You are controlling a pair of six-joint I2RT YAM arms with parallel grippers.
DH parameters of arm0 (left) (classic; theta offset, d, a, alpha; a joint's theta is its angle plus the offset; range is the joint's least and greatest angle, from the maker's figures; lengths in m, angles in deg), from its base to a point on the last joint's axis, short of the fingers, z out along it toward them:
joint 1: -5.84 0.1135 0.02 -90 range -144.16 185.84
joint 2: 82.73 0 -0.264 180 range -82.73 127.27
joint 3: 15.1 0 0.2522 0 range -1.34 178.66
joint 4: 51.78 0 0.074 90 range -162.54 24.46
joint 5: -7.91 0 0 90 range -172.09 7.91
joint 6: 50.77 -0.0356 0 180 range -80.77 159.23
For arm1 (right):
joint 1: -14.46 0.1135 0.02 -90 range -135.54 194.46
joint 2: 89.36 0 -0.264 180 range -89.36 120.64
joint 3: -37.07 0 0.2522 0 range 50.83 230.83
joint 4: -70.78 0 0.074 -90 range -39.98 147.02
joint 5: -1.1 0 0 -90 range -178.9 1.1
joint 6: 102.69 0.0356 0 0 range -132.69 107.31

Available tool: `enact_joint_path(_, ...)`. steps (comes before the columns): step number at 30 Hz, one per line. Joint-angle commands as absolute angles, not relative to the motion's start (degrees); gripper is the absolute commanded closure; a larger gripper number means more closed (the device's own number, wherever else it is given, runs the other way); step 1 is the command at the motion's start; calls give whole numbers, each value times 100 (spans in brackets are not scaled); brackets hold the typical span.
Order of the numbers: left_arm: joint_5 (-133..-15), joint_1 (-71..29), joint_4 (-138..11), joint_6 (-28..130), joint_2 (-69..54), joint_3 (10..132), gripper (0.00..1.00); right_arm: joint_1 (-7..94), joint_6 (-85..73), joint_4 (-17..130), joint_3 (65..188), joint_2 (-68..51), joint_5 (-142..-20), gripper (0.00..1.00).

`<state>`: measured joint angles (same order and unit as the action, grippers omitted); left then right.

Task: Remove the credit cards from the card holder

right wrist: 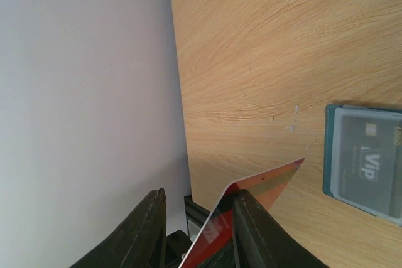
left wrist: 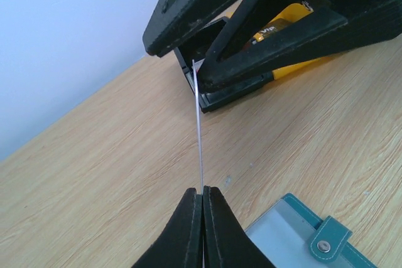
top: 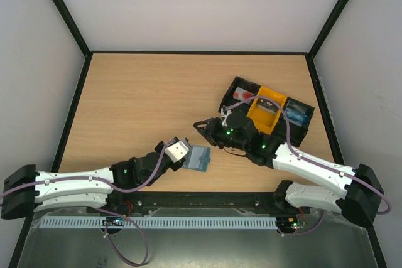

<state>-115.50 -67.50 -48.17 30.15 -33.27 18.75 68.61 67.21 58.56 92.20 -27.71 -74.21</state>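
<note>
- Currently the left gripper is pinched tight on the end of a red-and-white card, which its wrist camera sees edge-on as a thin line.
- That card's far end reaches between the fingers of the right gripper, whose jaws stand apart; the card leans against one finger.
- The card holder lies open and flat on the table, near the middle of the near edge, just beside the left gripper.
- A VIP card sits in its clear pocket.
- A black-and-yellow tray stands toward the right edge.
</note>
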Motion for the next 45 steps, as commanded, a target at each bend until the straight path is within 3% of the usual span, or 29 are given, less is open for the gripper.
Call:
enact_joint_path(1,-11743,-6816,-4650,2871,-3307,1962,97,6895,6646,5910,9061,-2690,-7393,71)
enact_joint_path(5,-11785,-6833,-4626,2843,-3296,1949,97,6895,6589,5928,9011,-2599,-7355,74)
enact_joint_path(10,-11902,-6840,-4655,2895,-3287,1936,97,6891,6419,5925,8987,-2609,-7473,97)
enact_joint_path(11,-11954,-6840,-4671,2944,-3288,1938,95,6890,6386,5915,8971,-2640,-7561,98)
enact_joint_path(13,-12025,-6840,-4691,3074,-3338,1932,83,6895,6260,5941,8895,-2720,-7720,98)
enact_joint_path(16,-11919,-6830,-4769,3399,-3550,1909,53,6891,6095,6066,8714,-2912,-7976,98)
enact_joint_path(24,-11378,-6754,-5142,4451,-4005,1910,1,6895,5189,6665,8026,-3716,-8684,98)
enact_joint_path(31,-10836,-6293,-5636,5230,-3951,2252,0,6890,4363,6550,7976,-4087,-9302,98)
enact_joint_path(39,-8712,-4842,-5984,6268,-3686,2616,0,6822,3409,5918,8455,-3852,-10300,98)
enact_joint_path(45,-7236,-3695,-5790,7101,-3988,2401,0,6012,2898,5799,8780,-3572,-9971,98)
